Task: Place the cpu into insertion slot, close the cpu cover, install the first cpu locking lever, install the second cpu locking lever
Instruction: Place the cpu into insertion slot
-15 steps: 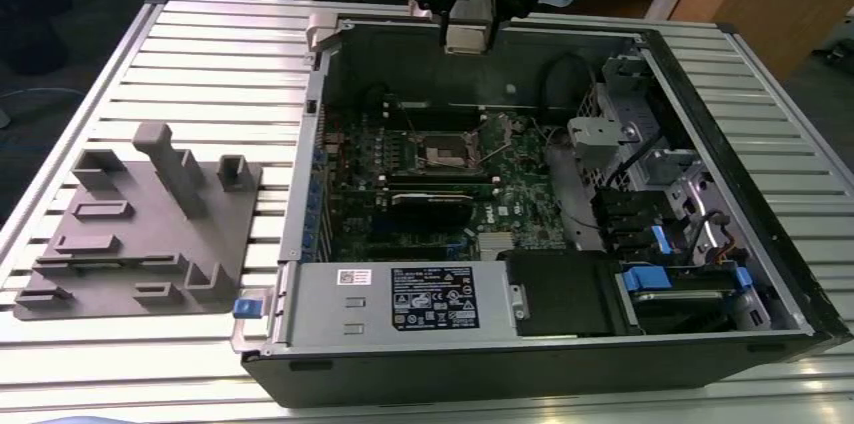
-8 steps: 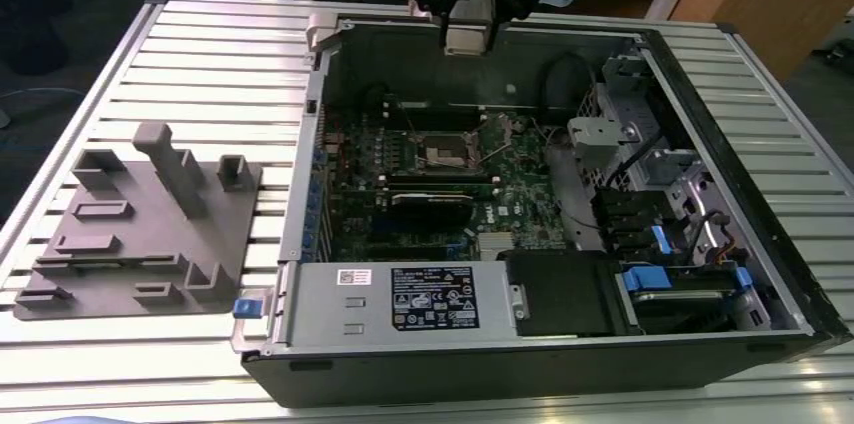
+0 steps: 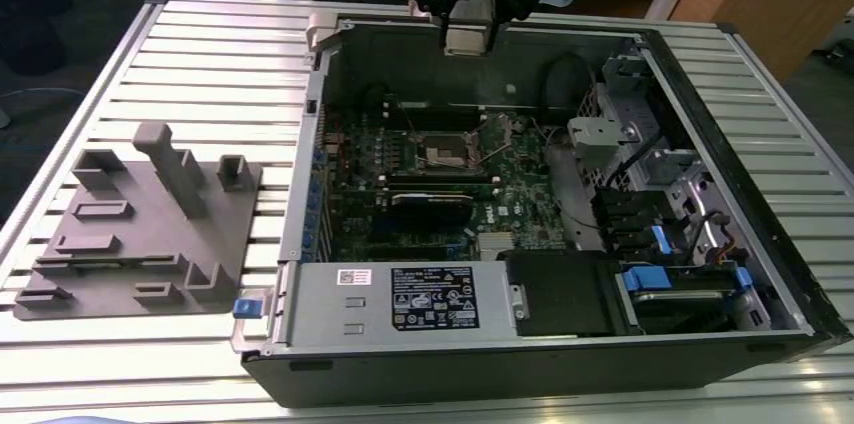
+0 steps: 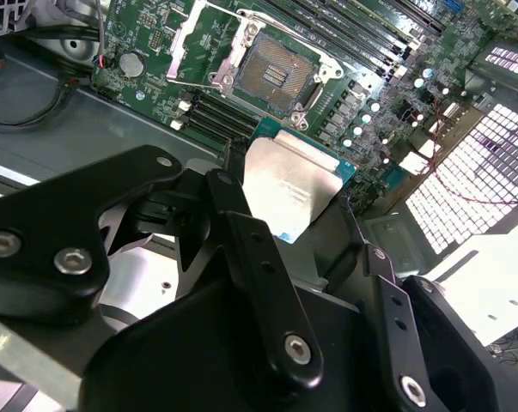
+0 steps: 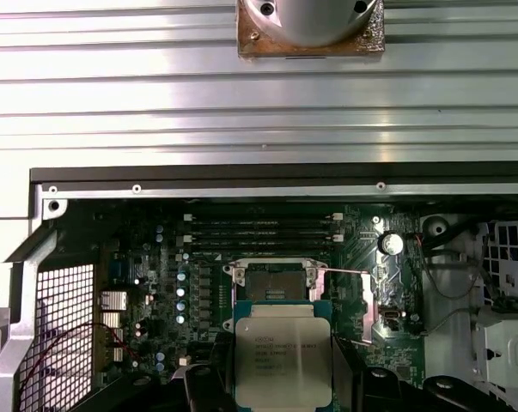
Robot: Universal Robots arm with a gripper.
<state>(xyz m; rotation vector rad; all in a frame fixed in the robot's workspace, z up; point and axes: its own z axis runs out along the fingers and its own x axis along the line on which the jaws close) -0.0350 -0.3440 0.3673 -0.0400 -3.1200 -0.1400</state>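
Ribbed metal table (image 3: 200,64), and an open case (image 3: 747,274) is lying on it, a grey fixture (image 3: 134,224) well off to the exterior view's left. Gripper (image 3: 470,36) hangs over the case's far edge, fingers pinching the cpu (image 5: 283,360) by two opposite sides, silver top showing in both wrist views. Below it the slot (image 5: 271,283) sits bare on the green board, cover (image 5: 349,271) swung open beside it.

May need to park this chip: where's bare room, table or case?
Free: the slatted metal table around the grey plastic fixture block, at the exterior view's left, and past the black computer case at its right. Crowded: inside the case, green circuit board, cables and drive cages.
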